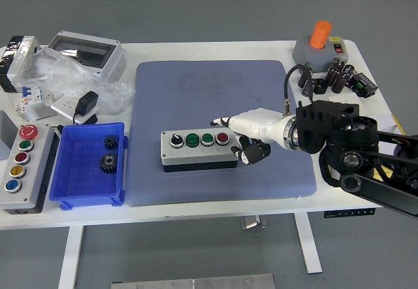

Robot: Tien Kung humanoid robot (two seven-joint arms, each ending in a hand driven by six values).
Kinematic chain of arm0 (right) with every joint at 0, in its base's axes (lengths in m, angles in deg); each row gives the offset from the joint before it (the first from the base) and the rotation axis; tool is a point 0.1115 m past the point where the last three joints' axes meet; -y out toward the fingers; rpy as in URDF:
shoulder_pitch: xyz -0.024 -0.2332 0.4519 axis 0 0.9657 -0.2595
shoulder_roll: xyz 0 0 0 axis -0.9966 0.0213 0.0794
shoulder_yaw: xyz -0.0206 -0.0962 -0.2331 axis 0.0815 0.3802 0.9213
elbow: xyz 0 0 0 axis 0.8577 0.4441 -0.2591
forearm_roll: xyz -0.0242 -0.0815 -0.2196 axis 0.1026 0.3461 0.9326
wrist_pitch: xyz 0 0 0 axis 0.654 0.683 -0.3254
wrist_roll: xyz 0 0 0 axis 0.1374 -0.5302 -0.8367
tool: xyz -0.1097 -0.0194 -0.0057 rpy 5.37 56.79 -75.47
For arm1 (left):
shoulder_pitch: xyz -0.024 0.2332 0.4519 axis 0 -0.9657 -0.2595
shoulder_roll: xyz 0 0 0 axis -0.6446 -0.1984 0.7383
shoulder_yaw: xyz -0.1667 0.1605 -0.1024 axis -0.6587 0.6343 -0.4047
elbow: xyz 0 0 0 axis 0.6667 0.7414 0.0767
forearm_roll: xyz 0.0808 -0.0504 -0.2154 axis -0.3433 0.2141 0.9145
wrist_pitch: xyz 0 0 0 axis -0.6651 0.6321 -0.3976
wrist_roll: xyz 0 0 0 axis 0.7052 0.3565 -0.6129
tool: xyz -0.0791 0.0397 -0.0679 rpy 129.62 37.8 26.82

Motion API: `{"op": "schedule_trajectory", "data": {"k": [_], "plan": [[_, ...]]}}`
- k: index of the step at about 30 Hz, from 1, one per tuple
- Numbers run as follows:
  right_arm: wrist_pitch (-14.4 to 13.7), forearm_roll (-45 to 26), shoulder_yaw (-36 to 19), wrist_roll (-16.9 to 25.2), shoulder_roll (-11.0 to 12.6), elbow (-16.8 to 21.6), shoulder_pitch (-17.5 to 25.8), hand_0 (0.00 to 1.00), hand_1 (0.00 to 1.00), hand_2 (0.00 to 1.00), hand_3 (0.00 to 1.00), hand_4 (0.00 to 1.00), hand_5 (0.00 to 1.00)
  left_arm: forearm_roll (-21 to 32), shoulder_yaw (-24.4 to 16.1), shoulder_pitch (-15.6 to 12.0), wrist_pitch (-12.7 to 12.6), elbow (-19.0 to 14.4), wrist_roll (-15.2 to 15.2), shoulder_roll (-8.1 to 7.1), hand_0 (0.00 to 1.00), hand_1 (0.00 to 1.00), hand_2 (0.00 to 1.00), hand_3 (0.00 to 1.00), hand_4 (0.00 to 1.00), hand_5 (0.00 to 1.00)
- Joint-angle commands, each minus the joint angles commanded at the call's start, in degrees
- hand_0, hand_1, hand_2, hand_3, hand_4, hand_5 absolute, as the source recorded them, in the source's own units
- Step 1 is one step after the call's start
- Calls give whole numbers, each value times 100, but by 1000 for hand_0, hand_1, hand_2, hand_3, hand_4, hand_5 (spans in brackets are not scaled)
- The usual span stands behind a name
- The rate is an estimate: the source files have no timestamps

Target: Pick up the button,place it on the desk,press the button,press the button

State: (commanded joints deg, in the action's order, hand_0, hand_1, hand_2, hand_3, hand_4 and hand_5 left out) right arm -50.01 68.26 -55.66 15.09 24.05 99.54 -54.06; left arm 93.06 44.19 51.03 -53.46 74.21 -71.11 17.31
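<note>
A grey button box (199, 148) with a black knob, two green buttons and a red button (223, 138) lies on the blue mat (215, 93). My right hand (245, 135), white with black fingertips, has come in from the right and sits at the box's right end. One finger points left just above the red button; I cannot tell if it touches. The other fingers (251, 153) curl down beside the box's right end. It holds nothing. My left arm is out of sight.
A blue bin (78, 171) holding gears stands left of the mat. A second grey button box (23, 165) lies at the far left. Clear plastic bags, a grey enclosure (85, 50) and an adapter sit back left. An orange-topped switch (319, 44) and black parts sit back right.
</note>
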Motion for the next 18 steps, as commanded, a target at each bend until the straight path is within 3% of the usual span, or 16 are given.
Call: {"op": "schedule_trajectory", "data": {"k": [18], "plan": [[19,-22,86,-2,-172,0,70,448,408,269,998,301,11,0,23,17,8,-3,-17,-7,662,677,594,569,486,109]]}}
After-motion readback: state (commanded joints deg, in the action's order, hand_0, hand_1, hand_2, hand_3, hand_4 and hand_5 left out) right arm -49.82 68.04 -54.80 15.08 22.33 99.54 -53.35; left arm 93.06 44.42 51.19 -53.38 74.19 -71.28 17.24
